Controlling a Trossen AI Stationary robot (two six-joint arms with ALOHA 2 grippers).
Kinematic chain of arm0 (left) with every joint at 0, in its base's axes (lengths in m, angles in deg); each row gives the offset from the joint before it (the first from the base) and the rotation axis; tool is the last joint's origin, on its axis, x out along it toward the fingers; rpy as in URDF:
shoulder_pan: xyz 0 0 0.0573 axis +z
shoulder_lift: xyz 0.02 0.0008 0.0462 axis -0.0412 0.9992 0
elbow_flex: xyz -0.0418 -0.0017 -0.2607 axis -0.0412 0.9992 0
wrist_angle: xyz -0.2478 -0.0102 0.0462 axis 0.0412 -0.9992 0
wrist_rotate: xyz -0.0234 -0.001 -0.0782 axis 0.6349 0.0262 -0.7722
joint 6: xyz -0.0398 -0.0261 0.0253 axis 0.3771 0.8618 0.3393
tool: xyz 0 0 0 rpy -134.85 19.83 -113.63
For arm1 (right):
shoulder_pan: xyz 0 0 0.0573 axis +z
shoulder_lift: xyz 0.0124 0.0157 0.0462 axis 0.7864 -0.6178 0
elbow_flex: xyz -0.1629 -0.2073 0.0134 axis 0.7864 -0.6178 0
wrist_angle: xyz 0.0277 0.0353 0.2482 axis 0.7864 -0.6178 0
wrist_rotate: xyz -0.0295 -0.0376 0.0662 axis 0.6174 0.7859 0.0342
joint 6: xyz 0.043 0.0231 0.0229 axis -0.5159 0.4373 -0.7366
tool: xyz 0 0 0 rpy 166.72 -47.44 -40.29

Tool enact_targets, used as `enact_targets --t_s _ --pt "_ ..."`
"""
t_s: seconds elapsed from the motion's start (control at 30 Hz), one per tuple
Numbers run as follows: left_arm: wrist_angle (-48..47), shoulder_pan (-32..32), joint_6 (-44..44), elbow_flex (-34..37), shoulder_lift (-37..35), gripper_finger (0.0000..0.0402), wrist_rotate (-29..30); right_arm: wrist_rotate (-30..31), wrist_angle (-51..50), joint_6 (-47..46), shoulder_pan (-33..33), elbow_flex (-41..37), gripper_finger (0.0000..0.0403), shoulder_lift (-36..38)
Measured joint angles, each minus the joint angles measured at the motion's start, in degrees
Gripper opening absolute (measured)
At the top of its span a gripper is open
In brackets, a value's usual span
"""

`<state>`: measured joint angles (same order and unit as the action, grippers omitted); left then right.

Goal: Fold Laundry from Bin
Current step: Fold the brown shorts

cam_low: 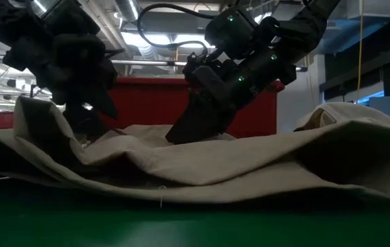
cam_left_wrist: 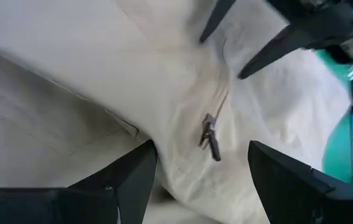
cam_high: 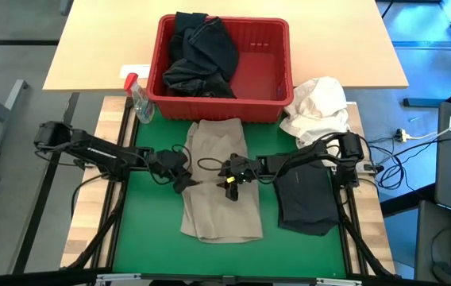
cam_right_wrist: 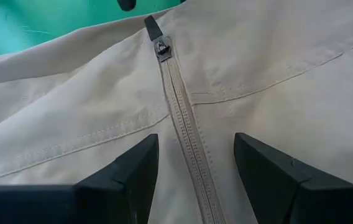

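Observation:
A khaki-beige garment (cam_high: 221, 202) lies spread on the green mat, its zipper (cam_right_wrist: 186, 137) facing up. My left gripper (cam_high: 184, 183) is open over the garment's left part, with the zipper pull (cam_left_wrist: 209, 138) between its fingers in the left wrist view. My right gripper (cam_high: 229, 181) is open, low over the garment's middle, its fingers on either side of the zipper. The red bin (cam_high: 287, 56) stands at the table's far side with dark laundry (cam_high: 202, 56) heaped in its left half. My left gripper slants down from the table's left toward the khaki cloth (cam_low: 99, 147); a fold hides its fingertips in the low view, and I cannot tell whether they touch. My right gripper slants down from the right, astride the zipper (cam_right_wrist: 192, 162); whether its fingertips (cam_low: 178, 134) touch the cloth I cannot tell.
A folded dark garment (cam_high: 305, 199) lies on the mat's right side under the right arm. A white cloth bundle (cam_high: 318, 107) sits by the bin's right corner. A clear spray bottle (cam_high: 140, 99) with a red top stands left of the bin.

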<state>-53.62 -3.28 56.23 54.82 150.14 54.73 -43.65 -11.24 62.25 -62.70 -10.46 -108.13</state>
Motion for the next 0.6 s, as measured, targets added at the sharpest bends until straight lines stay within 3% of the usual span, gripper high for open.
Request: enact_targets --t_s 0.27,0.47,0.6 --pt "-2.6 0.1 -1.3 0.0 3.1 0.0247 3.8 0.0 0.1 0.0 0.0 0.0 0.0209 0.0" --pt "8.5 0.3 -3.4 0.0 7.7 0.0247 1.0 0.0 0.9 0.0 0.0 0.0 0.0209 0.0" --pt "8.8 0.5 -4.1 0.0 10.0 0.0247 0.4 0.0 1.3 0.0 0.0 0.0 0.0209 0.0"
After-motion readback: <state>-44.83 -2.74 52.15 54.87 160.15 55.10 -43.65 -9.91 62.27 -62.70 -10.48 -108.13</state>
